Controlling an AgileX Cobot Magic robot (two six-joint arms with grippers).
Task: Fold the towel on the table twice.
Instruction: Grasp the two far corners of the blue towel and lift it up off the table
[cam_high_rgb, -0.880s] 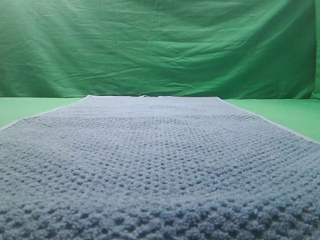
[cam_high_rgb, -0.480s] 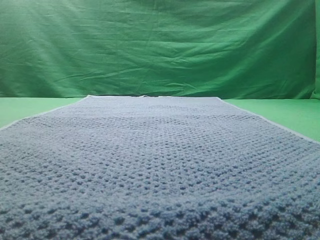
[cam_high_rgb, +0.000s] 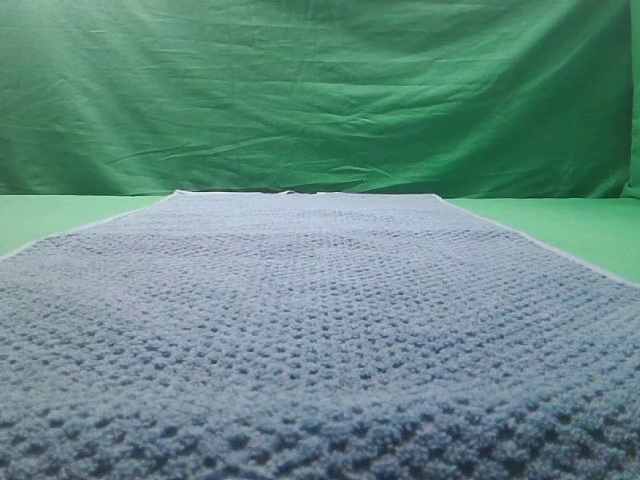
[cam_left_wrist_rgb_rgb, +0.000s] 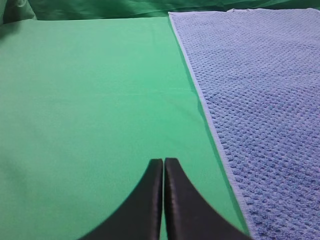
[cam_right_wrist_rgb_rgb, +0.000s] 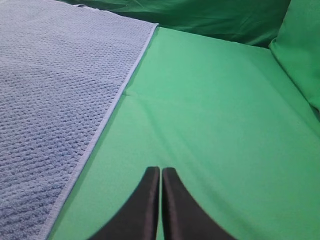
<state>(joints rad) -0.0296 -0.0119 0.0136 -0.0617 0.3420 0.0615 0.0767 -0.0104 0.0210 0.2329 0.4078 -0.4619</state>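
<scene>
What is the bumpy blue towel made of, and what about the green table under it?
The towel looks like soft woven cloth, probably cotton or microfibre: its surface is a grid of little bumps, with a thin pale stitched hem. The table looks smooth and matte, with faint creases, so it may be a thin mat or cloth cover.

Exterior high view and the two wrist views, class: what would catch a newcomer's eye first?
The blue-grey waffle-weave towel dominates, lying flat and unfolded across the green table, with the wrinkled green backdrop behind it. In the wrist views, each dark hand sits shut over bare table beside a towel edge: the left hand off its left hem, the right hand off its right hem.
</scene>
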